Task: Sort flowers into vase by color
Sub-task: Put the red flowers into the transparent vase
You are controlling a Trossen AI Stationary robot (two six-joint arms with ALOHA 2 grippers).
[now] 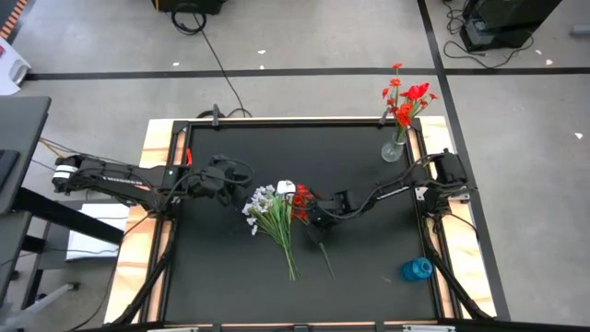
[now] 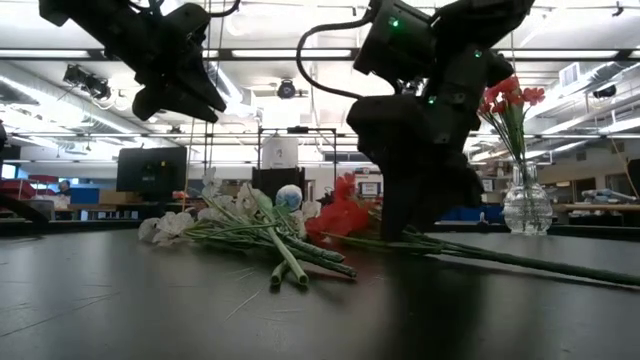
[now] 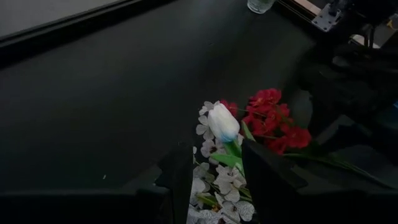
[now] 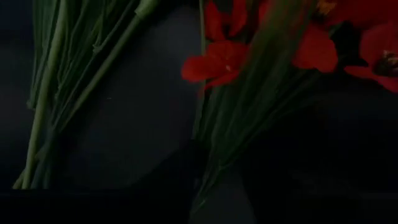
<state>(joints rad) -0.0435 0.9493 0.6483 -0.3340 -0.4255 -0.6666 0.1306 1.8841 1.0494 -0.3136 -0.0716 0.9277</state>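
At mid-table, a bundle of white flowers point(image 1: 269, 207) is lying flat on the black table point(image 1: 230, 277), blooms toward the left arm and stalks running toward the near edge, fanning to a point. Just beside it a red flower point(image 1: 301, 203) is lying too, its thin stalk slanting toward the near right. The right gripper point(image 1: 313, 219) is sitting low over that red stalk; the right wrist view is showing the stalk passing between the dark fingers point(image 4: 168, 186), but whether they are closing on it I cannot tell. The left gripper point(image 1: 232, 181) is hovering clear above the white blooms, fingers point(image 3: 177, 177) spread apart and holding nothing; the left wrist view is showing a white tulip-like bud point(image 3: 222, 122) among them. The low view is revealing the gap under the left gripper. At the far right corner a glass vase point(image 1: 393, 149) is standing upright holding red flowers point(image 1: 406, 100). A blue object point(image 1: 417, 269) is resting near the right front.
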